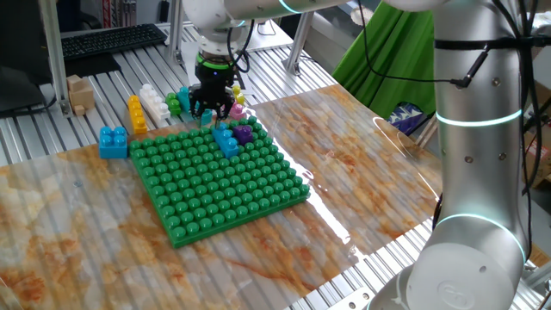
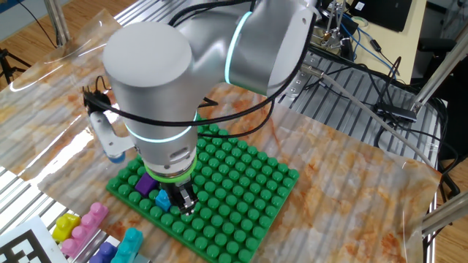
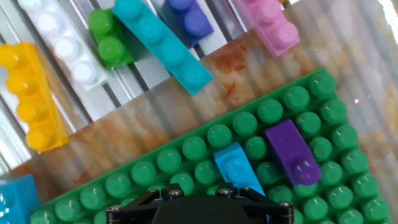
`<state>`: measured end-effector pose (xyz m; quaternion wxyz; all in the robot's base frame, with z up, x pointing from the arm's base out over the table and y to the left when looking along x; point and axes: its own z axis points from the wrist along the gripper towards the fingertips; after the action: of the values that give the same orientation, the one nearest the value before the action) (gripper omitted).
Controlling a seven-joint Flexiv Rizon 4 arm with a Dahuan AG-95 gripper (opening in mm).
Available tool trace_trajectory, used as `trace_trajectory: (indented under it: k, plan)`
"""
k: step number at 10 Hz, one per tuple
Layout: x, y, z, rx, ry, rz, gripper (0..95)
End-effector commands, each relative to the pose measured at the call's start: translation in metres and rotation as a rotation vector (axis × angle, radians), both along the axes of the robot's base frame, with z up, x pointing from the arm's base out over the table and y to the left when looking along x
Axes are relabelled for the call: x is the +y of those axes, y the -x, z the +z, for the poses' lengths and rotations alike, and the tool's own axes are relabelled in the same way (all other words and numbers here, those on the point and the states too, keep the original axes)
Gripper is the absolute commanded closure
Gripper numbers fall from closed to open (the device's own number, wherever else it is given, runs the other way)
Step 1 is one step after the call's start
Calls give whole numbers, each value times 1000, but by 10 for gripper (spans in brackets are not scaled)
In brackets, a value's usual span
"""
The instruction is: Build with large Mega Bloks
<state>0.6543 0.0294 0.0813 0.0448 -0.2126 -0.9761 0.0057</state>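
No words, brand names or numbers can be read in any view. The one sign is a black-and-white square marker point(image 2: 16, 247) — only its corner shows, at the lower left edge of the other fixed view — and its pattern is cut off, so it cannot be made out.

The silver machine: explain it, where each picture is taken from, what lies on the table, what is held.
A robot arm, its two-finger jaws pointing down. Two pictures come from fixed cameras on different sides; the third looks down from the hand. On the table lies a green studded board bearing a blue brick and a purple brick. A yellow brick, white brick and pink brick lie loose beyond it. The jaws stand partly open above the blue brick; they hold nothing.
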Motion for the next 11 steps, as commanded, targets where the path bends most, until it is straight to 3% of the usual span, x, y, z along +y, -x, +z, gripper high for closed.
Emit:
trace_trajectory:
  k: [1,4,9,11]
  plan:
    - [0,-1,0,44,31,36,950]
    - [0,-1,0,39,30,84,950]
    - [0,-1,0,-1,-34,154,950]
    - [0,-1,0,-27,-31,189,950]
